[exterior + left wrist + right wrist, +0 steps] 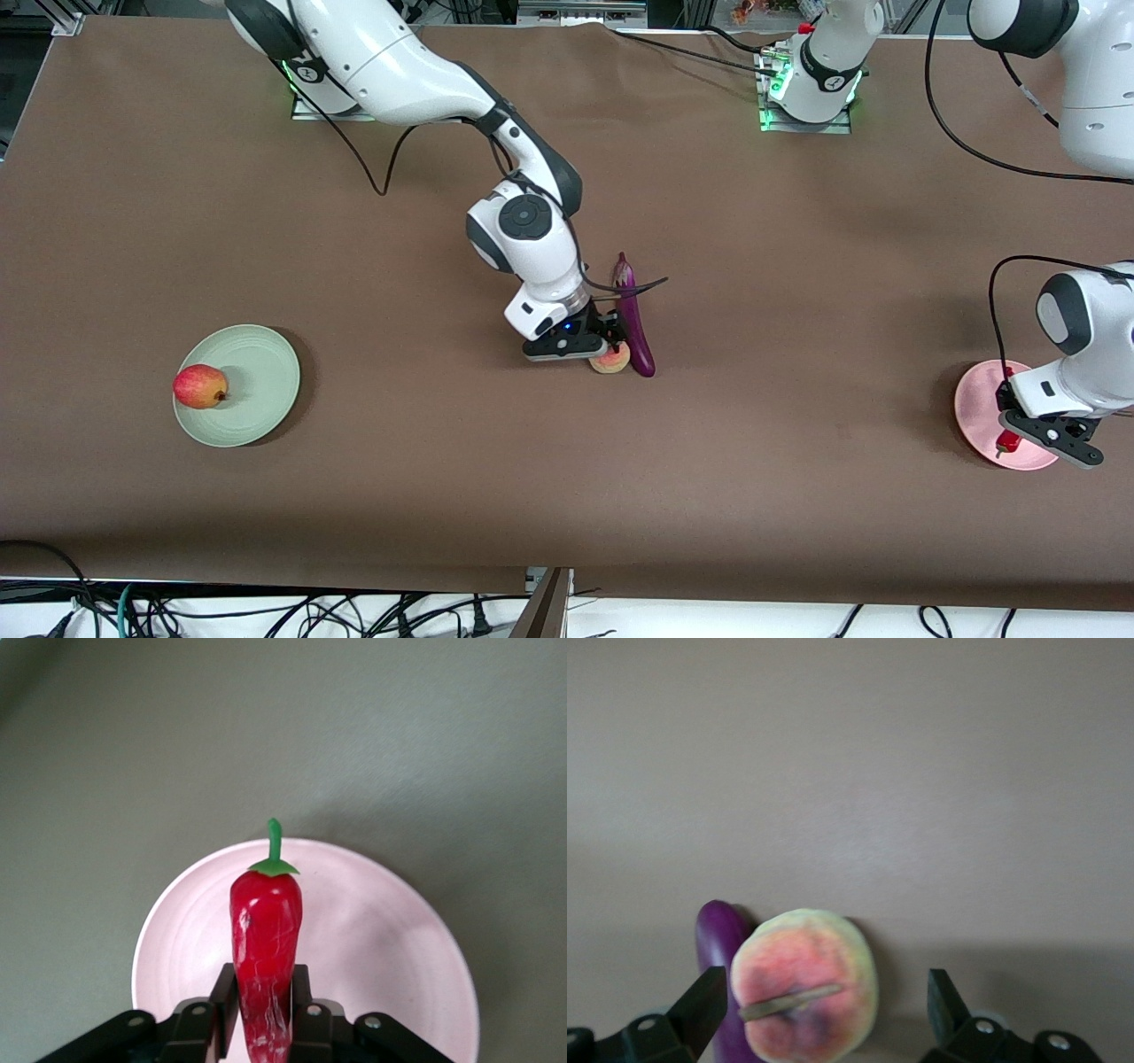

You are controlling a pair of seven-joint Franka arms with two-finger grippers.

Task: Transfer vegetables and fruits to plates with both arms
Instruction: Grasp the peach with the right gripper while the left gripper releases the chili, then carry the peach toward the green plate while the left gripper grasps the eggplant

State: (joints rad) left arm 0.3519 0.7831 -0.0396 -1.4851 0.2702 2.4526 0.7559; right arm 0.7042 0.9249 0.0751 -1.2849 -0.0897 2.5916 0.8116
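My right gripper [611,347] is open, low over the peach [610,359] at mid-table, which lies against the purple eggplant [635,319]. In the right wrist view the peach [804,983] sits between the spread fingers, nearer one finger, with the eggplant [716,939] beside it. My left gripper [1007,440] is shut on the red chili pepper [266,939] and holds it over the pink plate [979,416]. In the left wrist view the pink plate [381,939] lies under the chili. The red-yellow apple [200,386] rests on the pale green plate [257,372] toward the right arm's end.
The brown table cover [567,496] is bare between the plates and the mid-table items. Cables lie along the table's edge nearest the front camera, and a black cable [381,168] hangs from the right arm.
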